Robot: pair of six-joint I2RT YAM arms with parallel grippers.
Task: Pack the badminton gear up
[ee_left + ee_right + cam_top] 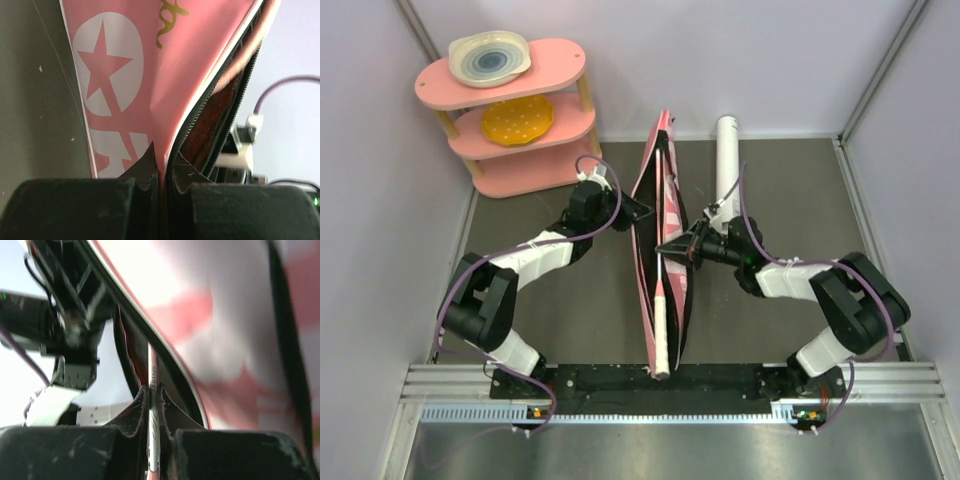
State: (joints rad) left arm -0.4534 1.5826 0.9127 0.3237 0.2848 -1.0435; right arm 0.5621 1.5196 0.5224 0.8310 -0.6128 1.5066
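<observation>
Racket (152, 390) is clamped by its shaft between the right fingers (174, 412); the bag (150, 75) rim is pinched in the left fingers (145, 170). Mid-table (790, 190), packing is judged half done: handle (662, 345) protruding, tube (727, 150) lying outside.

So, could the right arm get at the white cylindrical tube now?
Probably not yet: the white cylindrical tube is close beside its wrist, nothing between, but the right gripper is shut on the white racket shaft.
</observation>
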